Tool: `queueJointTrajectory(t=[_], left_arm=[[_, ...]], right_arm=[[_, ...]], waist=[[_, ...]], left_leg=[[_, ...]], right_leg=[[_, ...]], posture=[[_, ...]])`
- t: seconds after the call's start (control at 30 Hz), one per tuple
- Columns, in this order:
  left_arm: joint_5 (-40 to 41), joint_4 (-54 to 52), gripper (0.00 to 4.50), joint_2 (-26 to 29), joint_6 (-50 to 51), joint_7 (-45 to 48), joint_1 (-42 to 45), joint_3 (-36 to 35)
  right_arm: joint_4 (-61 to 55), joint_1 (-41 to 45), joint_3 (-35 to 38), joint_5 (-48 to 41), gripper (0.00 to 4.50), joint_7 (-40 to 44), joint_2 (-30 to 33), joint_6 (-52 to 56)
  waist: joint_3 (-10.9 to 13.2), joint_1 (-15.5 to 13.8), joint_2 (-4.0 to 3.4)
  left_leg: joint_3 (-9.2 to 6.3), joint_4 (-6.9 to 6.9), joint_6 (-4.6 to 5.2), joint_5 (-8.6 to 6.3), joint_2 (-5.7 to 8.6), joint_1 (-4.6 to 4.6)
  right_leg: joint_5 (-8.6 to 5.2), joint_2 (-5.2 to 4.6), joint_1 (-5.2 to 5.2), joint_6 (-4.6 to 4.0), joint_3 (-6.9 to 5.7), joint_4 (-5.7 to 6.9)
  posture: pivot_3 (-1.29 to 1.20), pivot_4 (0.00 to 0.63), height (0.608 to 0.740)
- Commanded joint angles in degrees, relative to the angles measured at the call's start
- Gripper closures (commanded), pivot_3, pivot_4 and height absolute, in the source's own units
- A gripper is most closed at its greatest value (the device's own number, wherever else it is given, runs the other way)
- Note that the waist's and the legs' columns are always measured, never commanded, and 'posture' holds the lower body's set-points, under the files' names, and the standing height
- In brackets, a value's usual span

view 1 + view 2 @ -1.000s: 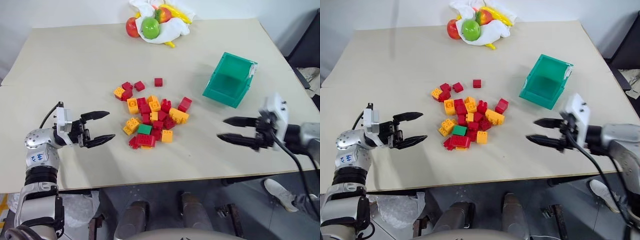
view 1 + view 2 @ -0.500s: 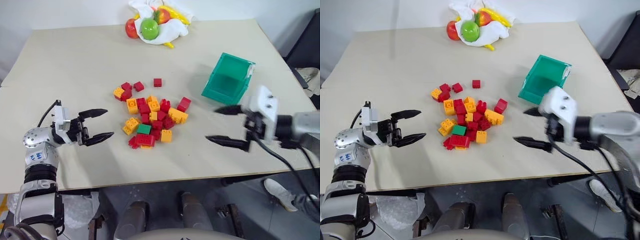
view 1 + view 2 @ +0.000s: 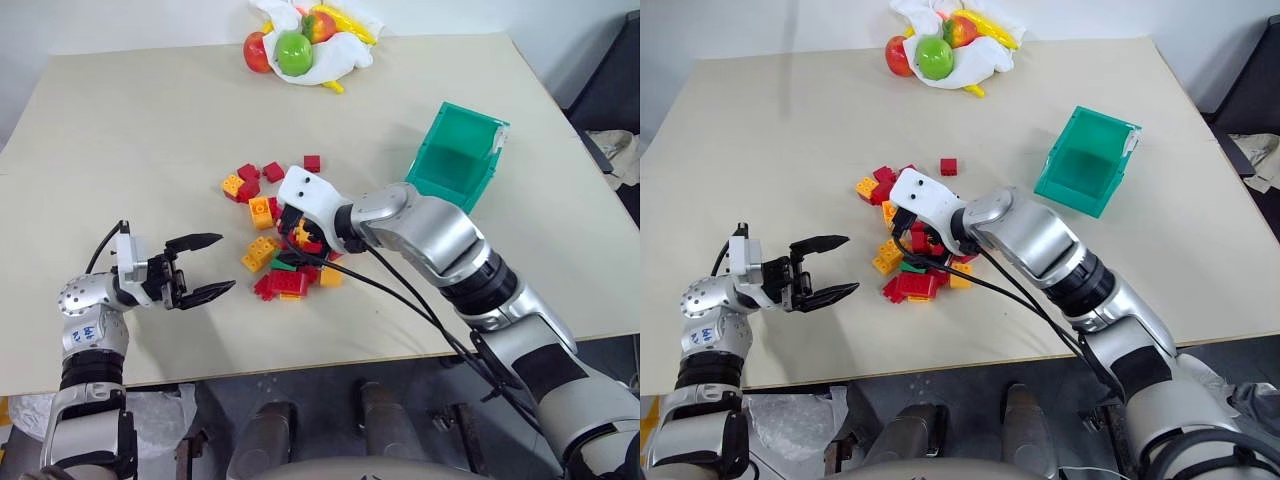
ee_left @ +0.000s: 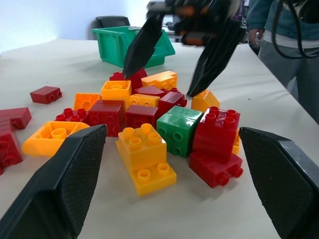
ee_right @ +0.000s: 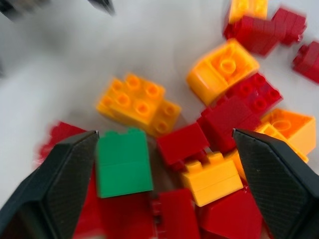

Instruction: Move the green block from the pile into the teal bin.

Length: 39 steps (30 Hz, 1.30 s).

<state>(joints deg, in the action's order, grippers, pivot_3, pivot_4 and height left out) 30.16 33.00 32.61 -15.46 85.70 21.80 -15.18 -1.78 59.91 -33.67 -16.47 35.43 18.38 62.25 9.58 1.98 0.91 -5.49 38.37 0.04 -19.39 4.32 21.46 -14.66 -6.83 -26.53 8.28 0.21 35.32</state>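
From left to right: my left gripper (image 3: pixel 205 267) hovers just above the table (image 3: pixel 140 120), fingers spread wide and empty, pointing at the pile (image 3: pixel 285 235) from its left side

The pile is a loose heap of red and orange bricks near the table's middle. The green block (image 4: pixel 178 129) sits at the pile's near edge, wedged against a yellow brick (image 4: pixel 144 157) and a stack of red bricks (image 4: pixel 215 144)

My right gripper (image 4: pixel 179 59) hangs over the pile, tilted down, fingers spread wide, holding nothing. The block lies just inside one of its fingers (image 5: pixel 50 184), off-centre

Further right, the teal bin (image 3: pixel 458 158) stands well apart from the pile, empty as far as I can see

My worry: closing off-centre, I could push the block aside or pinch a red neighbour with it, carrying the wrong brick to the bin or scattering the heap
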Motion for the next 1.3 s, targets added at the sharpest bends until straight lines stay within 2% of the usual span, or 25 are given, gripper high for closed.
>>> queueJointTrajectory(t=[0.03, 0.2, 0.47, 0.73, 0.87, 0.9, 1.1, 1.3], left_arm=[[1.7, -3.4, 0.0, 0.9, 0.1, -0.6, -1.6, -2.0], [1.8, -6.3, 0.0, 1.2, 0.8, -1.8, -4.2, -3.2], [1.9, -8.7, 0.0, 0.9, 1.8, -2.8, -5.8, -3.4], [1.3, -8.1, 0.0, 0.9, 1.9, -3.3, -4.5, -2.9], [1.3, -7.9, 0.0, 0.8, 2.0, -3.3, -4.0, -2.8], [1.2, -7.8, 0.0, 0.9, 2.0, -3.3, -3.9, -2.8], [0.9, -7.1, 0.0, 0.7, 2.2, -3.3, -2.8, -2.4], [0.6, -6.0, 0.0, 0.4, 2.1, -3.2, -1.5, -1.7]], right_arm=[[0.8, 1.9, -2.1, 2.4, 0.02, 0.9, -2.2, -0.7], [-1.3, 0.4, -9.2, 6.0, 0.02, 2.7, -1.9, -1.0], [-8.9, -0.4, -12.0, 4.9, 0.02, 7.7, 0.2, 3.7], [-1.5, -0.3, -9.9, 7.0, 0.02, 6.4, -3.7, 1.6], [-0.4, -1.0, -5.9, 6.8, 0.97, 4.8, -5.6, -0.1], [-0.7, -1.1, -5.0, 6.3, 1.09, 4.9, -5.9, -0.1], [-3.1, -2.3, -1.6, 5.5, 1.09, 5.8, -5.1, -0.2], [-7.5, -5.4, -1.2, 4.3, 1.09, 9.7, -1.4, -3.5]], waist=[[0.0, 0.0, 0.0], [0.0, 0.4, -0.02], [0.0, -0.2, -0.03], [0.0, -0.2, -0.04], [0.0, -0.2, -0.04], [0.0, -0.2, -0.05], [0.0, -0.2, -0.05], [0.0, -0.2, -0.05]], left_leg=[[0.0, 0.05, -0.01, 0.0, -0.01, 0.01], [0.02, 0.27, -0.1, -0.03, -0.07, -0.04], [0.02, 0.62, -0.14, -0.07, -0.1, -0.06], [0.02, 0.59, -0.18, -0.09, -0.14, -0.05], [0.02, 0.59, -0.18, -0.09, -0.13, -0.05], [0.02, 0.59, -0.18, -0.09, -0.14, -0.04], [0.02, 0.58, -0.18, -0.09, -0.14, -0.05], [0.02, 0.58, -0.17, -0.1, -0.13, -0.04]], right_leg=[[0.0, 0.01, 0.0, 0.0, -0.01, 0.0], [-0.03, 0.05, 0.04, -0.05, 0.01, 0.21], [0.01, 0.09, 0.13, -0.13, 0.02, 0.32], [0.03, 0.16, 0.09, -0.17, 0.02, 0.33], [0.03, 0.15, 0.1, -0.18, 0.02, 0.32], [0.04, 0.15, 0.1, -0.18, 0.02, 0.32], [0.04, 0.15, 0.1, -0.18, 0.02, 0.32], [0.04, 0.14, 0.11, -0.18, 0.01, 0.29]], posture=[[0.0, 0.15, 0.74], [0.0, 0.15, 0.74], [0.0, 0.15, 0.74], [0.0, 0.15, 0.74], [0.0, 0.15, 0.74], [0.0, 0.15, 0.74], [0.0, 0.15, 0.74], [0.0, 0.15, 0.74]])
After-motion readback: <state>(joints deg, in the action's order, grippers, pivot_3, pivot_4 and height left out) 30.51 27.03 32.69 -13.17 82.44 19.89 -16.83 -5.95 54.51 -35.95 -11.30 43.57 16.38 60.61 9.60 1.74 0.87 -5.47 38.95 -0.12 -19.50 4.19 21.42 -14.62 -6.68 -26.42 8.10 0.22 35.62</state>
